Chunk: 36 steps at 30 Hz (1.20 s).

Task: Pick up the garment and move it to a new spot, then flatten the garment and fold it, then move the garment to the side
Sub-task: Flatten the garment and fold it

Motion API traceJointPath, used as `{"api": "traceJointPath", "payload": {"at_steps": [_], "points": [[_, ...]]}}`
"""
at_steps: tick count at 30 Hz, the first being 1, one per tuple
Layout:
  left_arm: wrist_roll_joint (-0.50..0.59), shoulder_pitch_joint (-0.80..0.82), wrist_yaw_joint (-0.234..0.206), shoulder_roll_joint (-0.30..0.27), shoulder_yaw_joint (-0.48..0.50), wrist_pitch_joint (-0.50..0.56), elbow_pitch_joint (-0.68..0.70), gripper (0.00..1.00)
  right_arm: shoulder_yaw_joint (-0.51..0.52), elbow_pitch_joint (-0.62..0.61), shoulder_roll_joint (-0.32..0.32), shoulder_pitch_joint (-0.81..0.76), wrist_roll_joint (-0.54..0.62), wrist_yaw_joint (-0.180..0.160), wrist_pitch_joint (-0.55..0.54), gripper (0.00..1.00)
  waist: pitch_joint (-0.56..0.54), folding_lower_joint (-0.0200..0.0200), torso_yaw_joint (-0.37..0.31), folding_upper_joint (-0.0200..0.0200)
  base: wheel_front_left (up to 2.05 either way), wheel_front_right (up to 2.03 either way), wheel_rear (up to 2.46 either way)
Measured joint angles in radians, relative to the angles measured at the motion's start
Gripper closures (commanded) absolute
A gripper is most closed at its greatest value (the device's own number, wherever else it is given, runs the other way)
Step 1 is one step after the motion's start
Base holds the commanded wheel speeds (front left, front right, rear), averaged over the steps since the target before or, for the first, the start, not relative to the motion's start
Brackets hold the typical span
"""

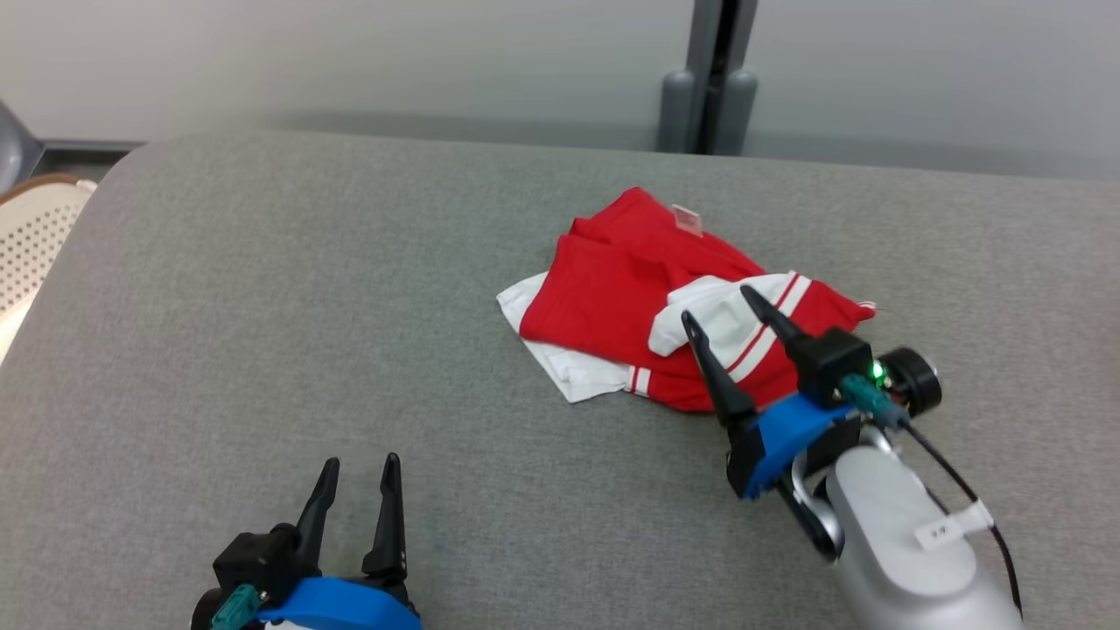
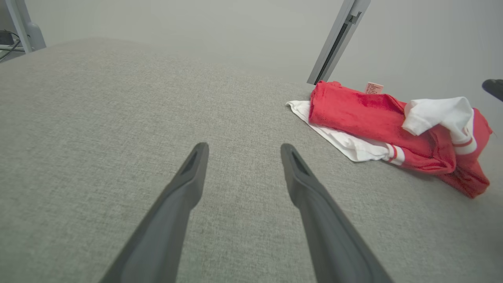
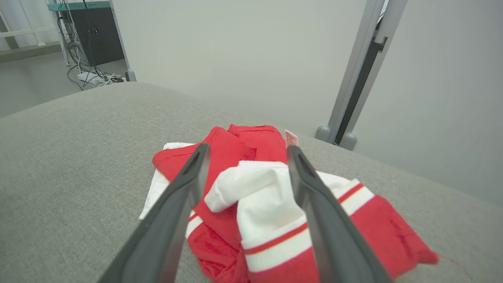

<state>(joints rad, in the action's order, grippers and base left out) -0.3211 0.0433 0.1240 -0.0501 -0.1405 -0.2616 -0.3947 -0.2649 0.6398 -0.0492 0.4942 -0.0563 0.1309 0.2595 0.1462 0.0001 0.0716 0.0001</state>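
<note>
Cloth, soft and limp, makes up the garment: a red top with white sleeves and striped red-and-white cuffs, heaped in a loose crumple rather than spread flat. It lies just under and ahead of the right gripper, whose two long dark fingers stand wide apart either side of a puffed white sleeve fold, holding nothing. I cannot tell whether the tips touch the cloth. That stance looks chosen for a pinch on the raised ridge, the easiest part to lift. A small pale label stands up beyond the fingertips, on the heap's far side. The left gripper, fingers also spread and empty, is over the bare grey woven surface, which is matte, padded and round-edged. The garment sits well off to its right.
</note>
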Motion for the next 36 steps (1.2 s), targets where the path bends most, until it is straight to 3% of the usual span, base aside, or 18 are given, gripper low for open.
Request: {"api": "traceJointPath", "payload": {"at_steps": [8,14,15,16,23,26,32,36], "points": [[-0.024,0.031,0.000,-0.001,-0.024,0.000,-0.017,0.00,0.016,0.156,0.001,0.157,0.135,0.000,-0.055,0.00,0.067,0.0001,0.055,0.0000,0.00,0.00,0.00],[-0.039,0.043,0.000,-0.001,-0.029,0.000,-0.023,0.00,0.044,0.251,0.000,0.169,0.191,0.000,-0.099,0.02,0.084,0.0001,0.065,0.0000,0.00,0.00,0.00],[-0.040,0.043,0.000,-0.001,-0.028,0.000,-0.024,0.00,0.040,0.262,0.000,0.167,0.191,0.000,-0.101,0.33,0.084,0.0001,0.063,0.0000,0.00,0.00,0.00],[-0.041,0.044,0.000,-0.001,-0.028,0.000,-0.025,0.00,0.038,0.268,0.000,0.167,0.190,0.000,-0.099,1.00,0.085,0.0000,0.061,0.0000,0.00,0.00,0.00],[-0.041,0.060,0.000,-0.001,-0.034,0.000,-0.024,0.00,0.040,0.234,0.000,0.172,0.155,0.000,-0.015,1.00,0.087,0.0000,0.047,0.0000,0.00,0.00,0.00],[-0.038,0.060,0.000,0.000,-0.046,0.000,-0.019,0.00,0.032,0.158,-0.001,0.184,0.118,0.000,-0.001,1.00,0.080,0.0000,0.046,0.0000,0.00,0.00,0.00],[-0.042,0.055,0.000,0.000,-0.076,0.000,-0.021,0.00,-0.062,-0.115,-0.001,0.241,0.011,0.000,0.002,1.00,0.049,-0.0001,0.057,0.0000,0.00,0.00,0.00],[-0.047,0.050,0.002,0.000,-0.094,0.000,-0.021,0.00,-0.054,-0.211,-0.001,0.289,-0.030,0.000,0.002,1.00,0.027,-0.0002,0.076,0.0000,0.00,0.00,0.00]]}}
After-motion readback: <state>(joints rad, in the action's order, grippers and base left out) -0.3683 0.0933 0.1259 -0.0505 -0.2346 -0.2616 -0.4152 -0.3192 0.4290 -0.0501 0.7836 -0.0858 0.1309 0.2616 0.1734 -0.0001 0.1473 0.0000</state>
